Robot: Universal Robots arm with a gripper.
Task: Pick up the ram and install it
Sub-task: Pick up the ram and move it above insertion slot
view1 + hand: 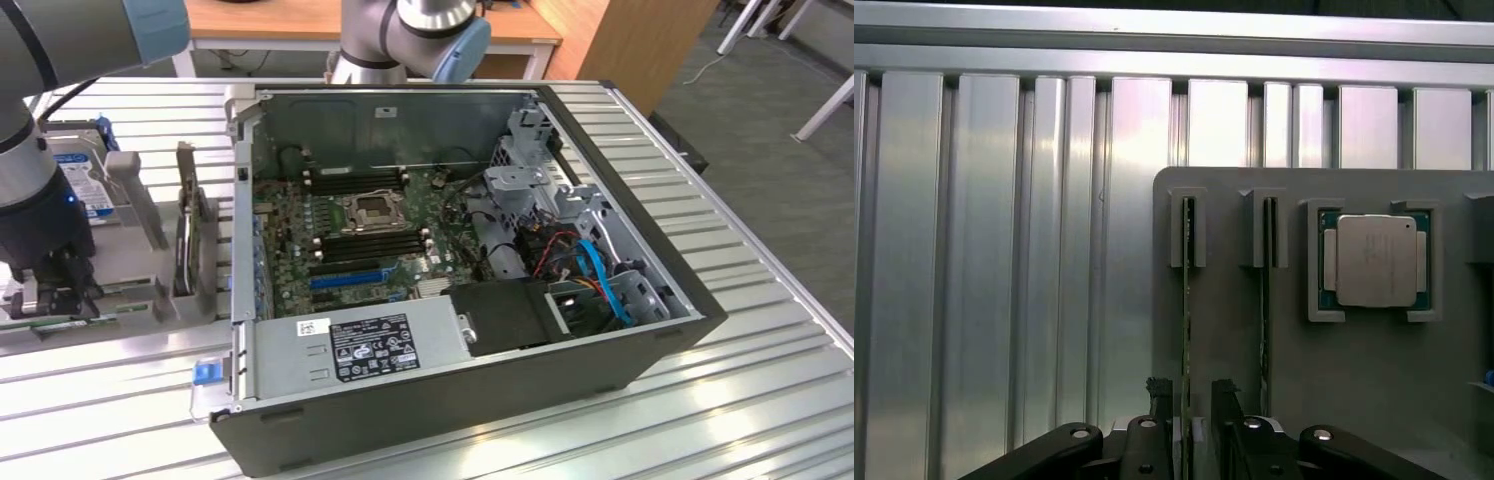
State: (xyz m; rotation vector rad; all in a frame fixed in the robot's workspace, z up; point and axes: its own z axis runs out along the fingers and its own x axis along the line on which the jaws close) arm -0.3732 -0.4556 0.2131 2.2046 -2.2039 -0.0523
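Observation:
Two ram sticks stand on edge in slots of a grey holder plate (1229, 330); in the wrist view they appear edge-on as thin green lines. My gripper (1191, 395) is open and low over the holder, with one fingertip on each side of the nearer ram (1186, 300) and a gap to it on both sides. The other ram (1264, 300) stands beside it, outside the fingers. In the exterior view the gripper (56, 295) hangs at the far left over the holder, where a green strip of ram (47, 321) shows just below it.
A CPU (1376, 260) lies in a pocket of the holder beside the sticks. In the exterior view an open PC case (627, 330) fills the middle, with black memory slots (374, 240) around the CPU socket. A dark card (187, 230) stands at the holder's side nearest the case, and a hard drive (87, 185) further left.

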